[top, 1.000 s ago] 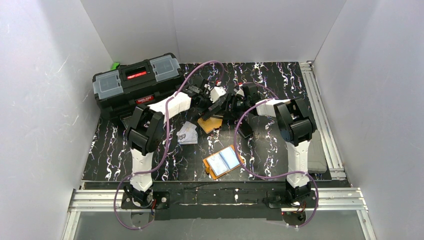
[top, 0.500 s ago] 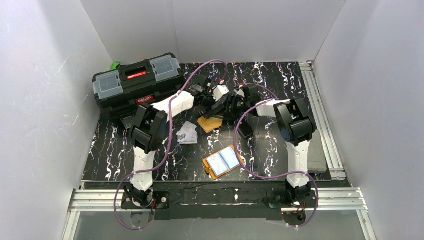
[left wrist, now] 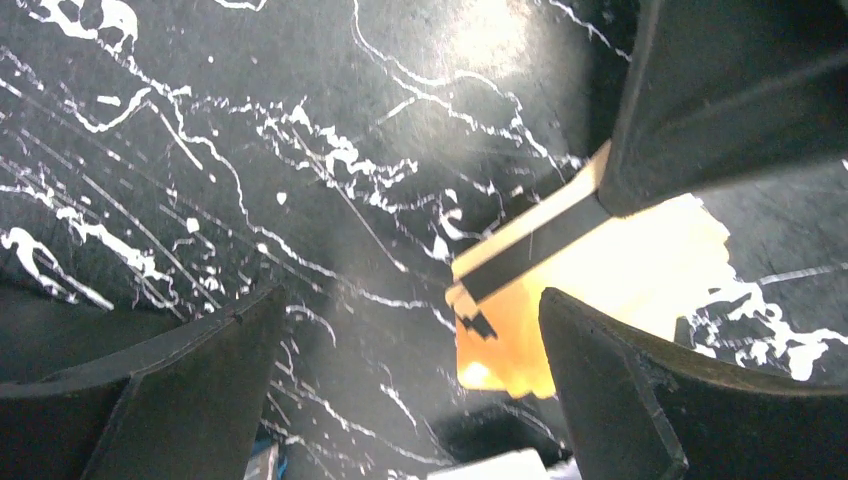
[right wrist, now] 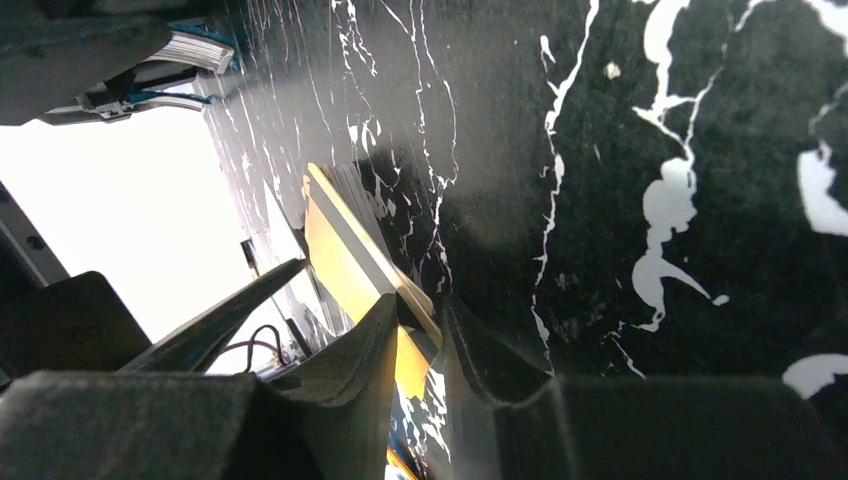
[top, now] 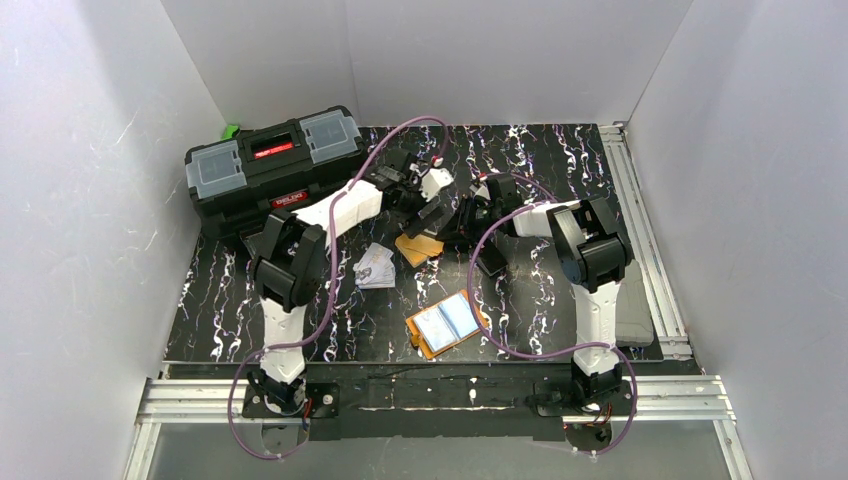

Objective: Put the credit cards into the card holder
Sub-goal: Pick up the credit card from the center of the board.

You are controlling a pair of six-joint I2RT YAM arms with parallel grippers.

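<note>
An orange card with a dark stripe point(left wrist: 535, 250) lies on a small pile of orange cards point(top: 420, 247) at mid-table. My right gripper point(right wrist: 420, 305) is shut on the edge of an orange card point(right wrist: 345, 260) and tilts it up off the table; in the top view the right gripper point(top: 457, 228) is just right of the pile. My left gripper point(left wrist: 410, 300) is open and empty, its jaws wide apart, above the table just behind the pile. The orange card holder point(top: 447, 323) lies open near the front, sleeves up. Pale white cards point(top: 375, 266) lie left of the pile. A black card point(top: 490, 260) lies to its right.
A big black toolbox point(top: 270, 165) stands at the back left. White walls enclose the black marbled table point(top: 560, 160) on three sides. A metal rail point(top: 640, 220) runs along the right edge.
My left wrist swung slightly right, then back left to just behind the orange pile. My right gripper has stayed at the pile and closed on the card.
</note>
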